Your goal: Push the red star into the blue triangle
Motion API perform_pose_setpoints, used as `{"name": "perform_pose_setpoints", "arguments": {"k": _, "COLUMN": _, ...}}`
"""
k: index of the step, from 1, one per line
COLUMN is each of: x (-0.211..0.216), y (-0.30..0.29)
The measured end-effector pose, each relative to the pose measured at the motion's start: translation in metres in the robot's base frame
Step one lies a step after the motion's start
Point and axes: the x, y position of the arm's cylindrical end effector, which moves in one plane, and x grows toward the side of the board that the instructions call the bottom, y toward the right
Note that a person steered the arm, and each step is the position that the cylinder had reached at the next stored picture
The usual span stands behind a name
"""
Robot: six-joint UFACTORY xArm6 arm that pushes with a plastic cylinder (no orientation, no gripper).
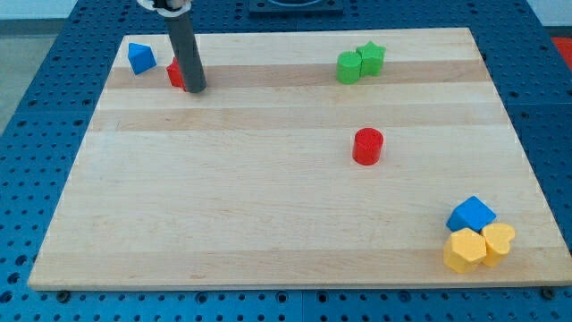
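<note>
The red star lies near the view's top left, mostly hidden behind my rod. My tip touches the star's right side. The blue triangle sits at the board's top left corner, a short gap to the left of the star and slightly above it. The star and the triangle are apart.
A red cylinder stands right of the middle. A green cylinder and a green star touch at the top right. A blue cube, a yellow hexagon and a yellow heart cluster at the bottom right.
</note>
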Motion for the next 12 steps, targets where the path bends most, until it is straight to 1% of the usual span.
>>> {"name": "perform_pose_setpoints", "arguments": {"k": 3, "x": -0.004, "y": -0.047}}
{"name": "perform_pose_setpoints", "arguments": {"k": 4, "x": -0.004, "y": -0.027}}
{"name": "perform_pose_setpoints", "arguments": {"k": 5, "x": -0.009, "y": 0.012}}
{"name": "perform_pose_setpoints", "arguments": {"k": 6, "x": -0.033, "y": 0.019}}
{"name": "perform_pose_setpoints", "arguments": {"k": 8, "x": -0.037, "y": -0.02}}
{"name": "perform_pose_setpoints", "arguments": {"k": 10, "x": -0.038, "y": -0.038}}
{"name": "perform_pose_setpoints", "arguments": {"k": 12, "x": 0.017, "y": -0.003}}
